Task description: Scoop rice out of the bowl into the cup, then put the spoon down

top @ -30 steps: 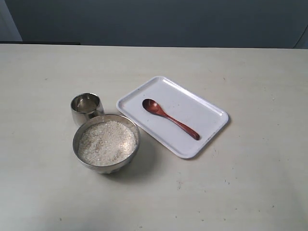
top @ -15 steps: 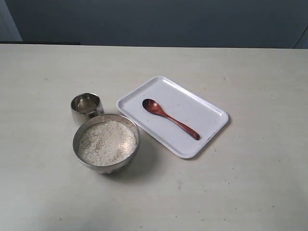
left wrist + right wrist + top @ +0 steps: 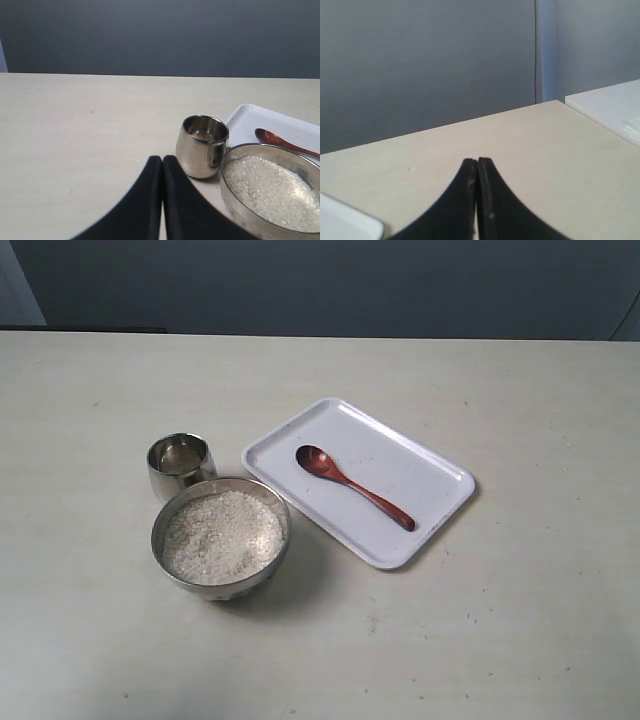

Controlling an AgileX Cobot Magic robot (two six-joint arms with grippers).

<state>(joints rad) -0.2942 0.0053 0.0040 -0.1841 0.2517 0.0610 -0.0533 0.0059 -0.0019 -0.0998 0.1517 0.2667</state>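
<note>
**One bowl, one cup, one spoon; both grippers closed and empty**

In the exterior view, one steel bowl sits at lower left of centre on the table, filled with rice. One small cup stands just beside it, up and to the left. One wooden spoon lies diagonally on the single white tray, right of centre, its scoop toward the upper left.

The left gripper has its fingers pressed together on nothing. The cup and bowl stand near, just ahead of its tips, with the spoon beyond them. The right gripper is likewise closed and empty. Only a tray corner shows near it, so I cannot tell where the spoon lies from there.
</note>
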